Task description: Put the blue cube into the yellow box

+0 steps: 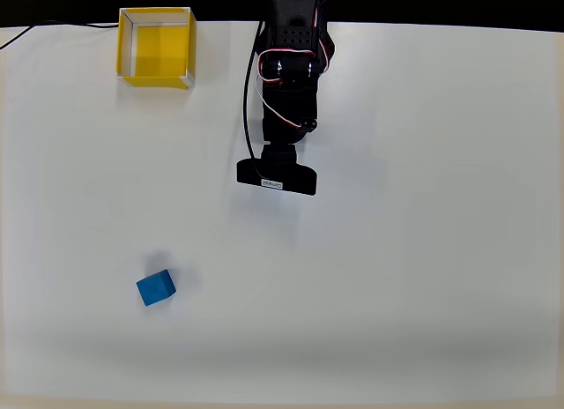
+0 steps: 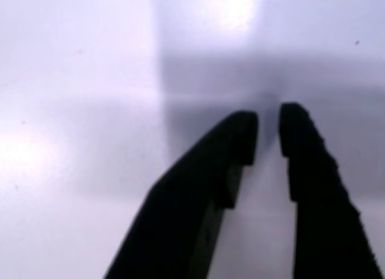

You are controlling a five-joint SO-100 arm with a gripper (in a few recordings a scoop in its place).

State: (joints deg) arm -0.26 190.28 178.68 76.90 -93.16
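Observation:
In the overhead view the blue cube (image 1: 156, 287) sits alone on the white table, low and to the left. The yellow box (image 1: 156, 47) stands open-topped at the far left corner, with nothing inside. The black arm (image 1: 286, 92) reaches in from the top centre, and its wrist end (image 1: 277, 178) hangs over the table's middle, well right of and above the cube. In the wrist view my gripper (image 2: 269, 131) points at bare table. Its two dark fingers are almost together, with a thin slit and nothing between them.
The white table (image 1: 423, 250) stretches wide on every side of the arm. A black cable (image 1: 53, 26) runs along the far left edge near the box. Beyond the table's far edge it is dark.

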